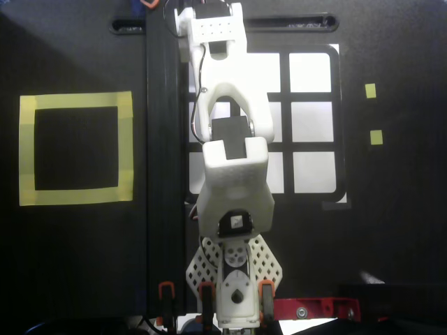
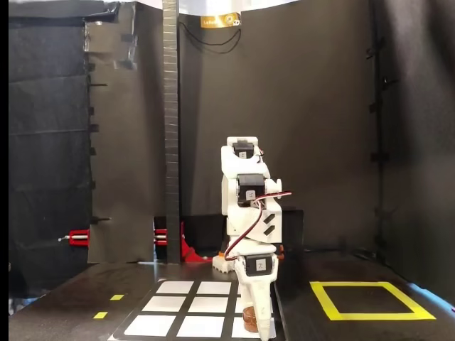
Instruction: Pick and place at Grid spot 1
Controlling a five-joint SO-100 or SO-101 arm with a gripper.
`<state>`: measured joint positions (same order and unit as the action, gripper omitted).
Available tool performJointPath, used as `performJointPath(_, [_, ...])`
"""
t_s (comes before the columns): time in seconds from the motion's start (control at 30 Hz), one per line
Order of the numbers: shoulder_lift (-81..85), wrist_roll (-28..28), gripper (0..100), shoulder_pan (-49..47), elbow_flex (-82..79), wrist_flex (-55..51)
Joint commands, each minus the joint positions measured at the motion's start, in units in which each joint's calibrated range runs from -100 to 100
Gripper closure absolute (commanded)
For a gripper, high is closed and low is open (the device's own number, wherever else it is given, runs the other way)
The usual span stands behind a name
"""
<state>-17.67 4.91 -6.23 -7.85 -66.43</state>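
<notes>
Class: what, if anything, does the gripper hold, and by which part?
Cannot be told: the gripper stands beside a small brown object on the grid, its jaws unclear.

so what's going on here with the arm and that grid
A single white robot arm is bent down over the black-framed 3x3 grid. In the fixed view its gripper points straight down at the grid's near right corner cell, Grid spot 1. A small brown object sits right at the fingertips, low over that cell. Whether it is clamped or already let go cannot be told. The yellow tape square beside the grid has nothing in it.
</notes>
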Motion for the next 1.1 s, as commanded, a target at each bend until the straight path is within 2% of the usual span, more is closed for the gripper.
performJointPath(0.0, [1.62, 0.29, 67, 0.24, 0.24, -1.02])
performJointPath(0.2, [9.34, 0.39, 67, 0.24, 2.16, -8.41])
performJointPath(0.3, [9.77, 0.39, 67, 1.50, 15.36, -19.62])
performJointPath(0.4, [10.80, 0.39, 67, 2.93, 24.62, -26.51])
performJointPath(0.8, [19.81, 0.34, 68, 3.43, 24.62, -33.40])
performJointPath(0.97, [19.81, 0.29, 96, 4.10, 24.53, -33.40])
performJointPath(1.07, [19.81, 0.34, 100, 4.18, 24.44, -32.82])
